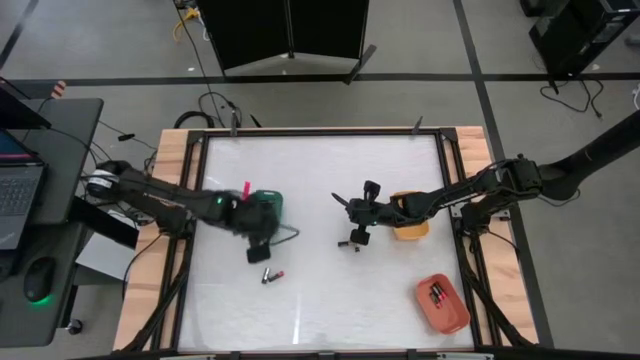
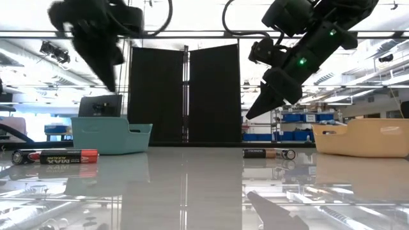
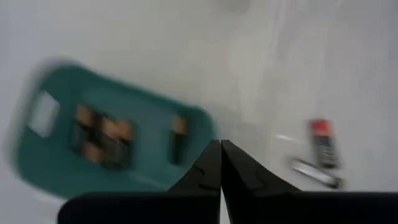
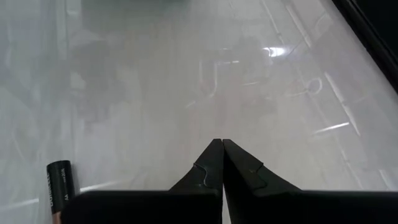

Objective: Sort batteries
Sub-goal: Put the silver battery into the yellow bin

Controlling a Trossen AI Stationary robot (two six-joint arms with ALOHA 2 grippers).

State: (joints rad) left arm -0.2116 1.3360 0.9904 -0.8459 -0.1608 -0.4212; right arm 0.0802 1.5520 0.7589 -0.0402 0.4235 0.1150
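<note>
Batteries, high view: two loose cells (image 1: 272,275) lie on the white table (image 1: 320,300), just in front of the left gripper (image 1: 258,250); two more cells lie beside the right gripper (image 1: 358,236), near the table's middle.
Trays, high view: green tray (image 1: 268,205) sits under the left arm's wrist; orange tray (image 1: 410,228) is partly covered by the right arm; red tray (image 1: 443,304) at the front right holds several cells (image 1: 436,294).
Left gripper, high view: tip points toward the two loose cells, apart from them, nothing held.
Low view: red-ended cell (image 2: 56,156) lies flat at left with the left gripper (image 2: 114,82) raised well above it; copper-ended cell (image 2: 268,153) lies flat at centre right, with the right gripper (image 2: 250,115) hanging above it and clear of it.
Left wrist view: fingers (image 3: 209,171) pressed together, empty; green tray (image 3: 112,143) with cells inside lies beyond on one side, two loose cells (image 3: 320,155) on the other, neither touched.
Right wrist view: fingers (image 4: 211,163) pressed together, empty; one dark cell (image 4: 61,186) lies on the table off to the side of the tip, not between the jaws.
</note>
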